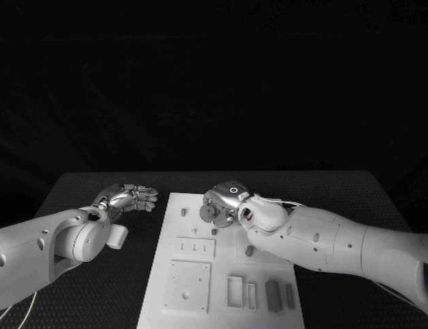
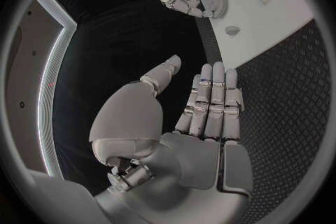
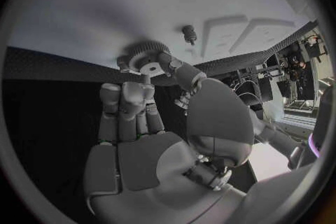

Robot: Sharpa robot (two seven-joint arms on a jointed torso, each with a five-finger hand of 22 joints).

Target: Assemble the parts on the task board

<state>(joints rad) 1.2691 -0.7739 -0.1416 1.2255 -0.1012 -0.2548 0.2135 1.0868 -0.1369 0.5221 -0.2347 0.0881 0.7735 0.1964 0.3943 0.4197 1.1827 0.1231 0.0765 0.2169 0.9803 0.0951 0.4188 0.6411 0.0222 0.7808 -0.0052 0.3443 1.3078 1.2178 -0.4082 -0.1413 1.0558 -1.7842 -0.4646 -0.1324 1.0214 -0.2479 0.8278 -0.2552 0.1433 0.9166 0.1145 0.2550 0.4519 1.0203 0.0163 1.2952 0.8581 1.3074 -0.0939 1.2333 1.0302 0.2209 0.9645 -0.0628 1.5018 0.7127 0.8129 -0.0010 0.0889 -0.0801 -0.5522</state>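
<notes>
The white task board point(image 1: 179, 301) lies lengthwise in the middle of the table. My right hand point(image 1: 226, 200) hovers over its far end and pinches a grey toothed gear point(image 1: 208, 212) between thumb and fingers. In the right wrist view the gear point(image 3: 145, 55) sits at the fingertips, just above the board point(image 3: 105, 17) near its edge, with a small upright peg point(image 3: 187, 31) close by. My left hand point(image 1: 131, 197) is off the board's left side over the black table. Its fingers point(image 2: 210, 101) are stretched out with the thumb apart, and it holds nothing.
Several grey parts lie on the near half of the board: a short one point(image 1: 249, 251) and two long ones point(image 1: 273, 295). Square and slot recesses point(image 1: 195, 247) mark the board's left and near areas. Black textured table point(image 1: 95, 288) surrounds the board.
</notes>
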